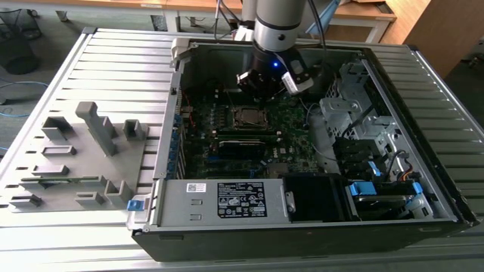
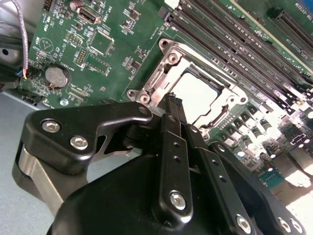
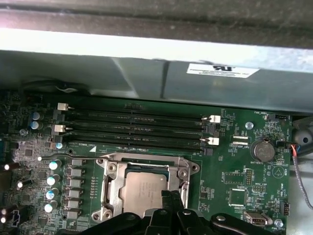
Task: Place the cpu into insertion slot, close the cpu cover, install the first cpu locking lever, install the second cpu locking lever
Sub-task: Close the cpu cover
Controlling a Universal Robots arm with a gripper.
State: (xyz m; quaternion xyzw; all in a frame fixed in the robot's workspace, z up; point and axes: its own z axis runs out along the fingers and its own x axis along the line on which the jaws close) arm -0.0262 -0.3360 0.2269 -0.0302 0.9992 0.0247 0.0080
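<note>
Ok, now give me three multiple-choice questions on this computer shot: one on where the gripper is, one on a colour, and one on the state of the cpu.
1. Where is the gripper?
A. Inside the open computer case, down by the cpu cover
B. Parked outside the case
C. Raised high above the case

2. What colour is the circuit board?
A. Blue
B. Green
C. Red

3. What state is the cpu in?
A. Clamped in the gripper
B. Lying loose on the board
C. Seated flat with the cover down around its edges

Answers:
1. A: the exterior view shows the arm reaching into the case, and the second wrist view shows the gripper's tip beside the cover.
2. B: the board is green in both wrist views.
3. C: the first wrist view shows the chip lying flat inside the metal frame.
</note>
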